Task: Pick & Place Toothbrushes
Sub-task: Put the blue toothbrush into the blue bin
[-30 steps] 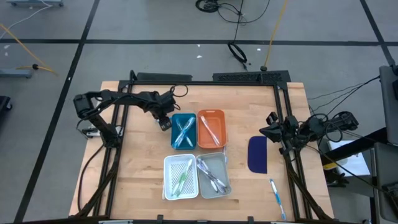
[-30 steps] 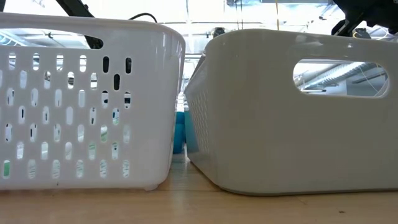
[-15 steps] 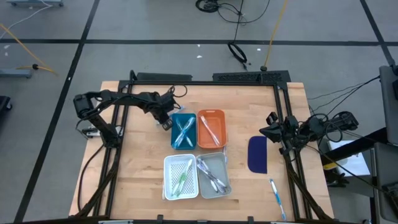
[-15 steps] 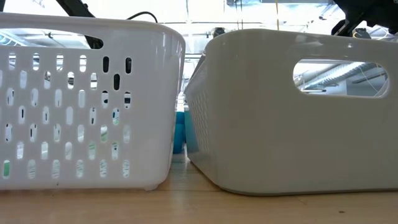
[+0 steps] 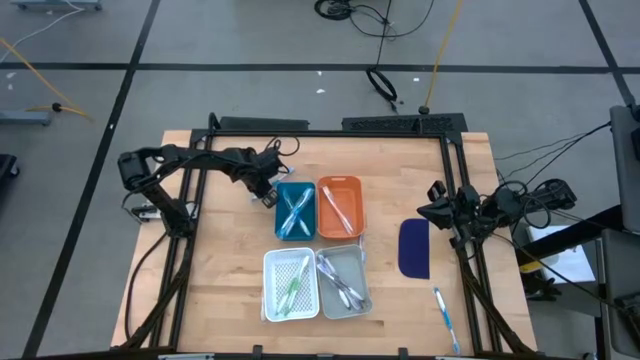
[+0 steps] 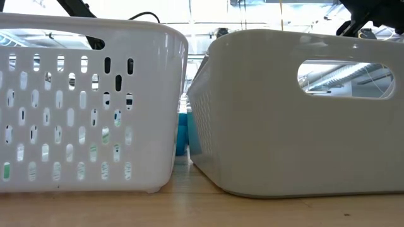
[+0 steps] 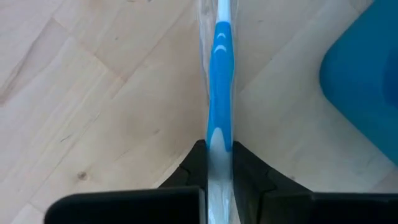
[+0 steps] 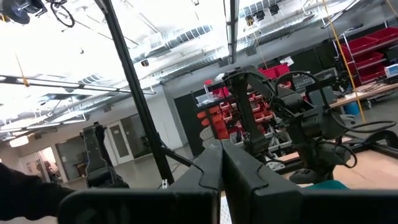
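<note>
My left gripper pinches a blue toothbrush, its handle running straight out between my two fingers above the wooden tabletop. In the high view this gripper sits just beside the far left corner of the blue tray, whose rounded edge also shows in my left wrist view.

The blue tray holds crossed pale toothbrushes. Touching its right side is the orange tray, with one pale brush lying slantwise. Nearer the front edge stand the white tray, holding green brushes, and the grey tray, holding grey ones; the low view shows the walls of these two side by side.

My right gripper waits at the right side of the tabletop, fingers pressed together and empty, just beside a dark blue pad. Another blue toothbrush lies near the front right corner.
</note>
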Controlling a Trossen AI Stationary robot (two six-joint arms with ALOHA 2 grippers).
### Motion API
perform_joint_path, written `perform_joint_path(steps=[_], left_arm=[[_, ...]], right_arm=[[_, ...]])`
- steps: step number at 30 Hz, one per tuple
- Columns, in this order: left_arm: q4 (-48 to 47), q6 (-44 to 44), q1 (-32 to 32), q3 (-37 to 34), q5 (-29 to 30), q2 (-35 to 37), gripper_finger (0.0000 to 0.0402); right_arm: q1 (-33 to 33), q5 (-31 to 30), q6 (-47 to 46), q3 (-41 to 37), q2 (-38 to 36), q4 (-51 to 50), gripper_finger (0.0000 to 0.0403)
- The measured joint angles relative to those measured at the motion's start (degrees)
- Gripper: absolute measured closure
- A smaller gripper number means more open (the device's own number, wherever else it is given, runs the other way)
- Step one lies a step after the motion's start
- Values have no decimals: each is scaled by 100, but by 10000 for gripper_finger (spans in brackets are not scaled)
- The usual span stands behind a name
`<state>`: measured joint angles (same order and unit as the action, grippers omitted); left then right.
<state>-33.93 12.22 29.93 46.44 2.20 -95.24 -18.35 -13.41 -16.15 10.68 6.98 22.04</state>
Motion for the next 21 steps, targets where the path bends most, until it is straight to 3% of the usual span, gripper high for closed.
perform_joint_path(steps=[4, 10, 21], left_arm=[[-99, 59, 4, -23, 194, 123, 373], [-571, 190, 135, -66, 979, 439, 374], [-1094, 707, 214, -50, 1506, 1368, 385]], right_arm=[[0, 2, -78, 0, -1, 0, 403], [0, 4, -77, 0, 0, -2, 403], [-2, 20, -77, 0, -2, -2, 403]])
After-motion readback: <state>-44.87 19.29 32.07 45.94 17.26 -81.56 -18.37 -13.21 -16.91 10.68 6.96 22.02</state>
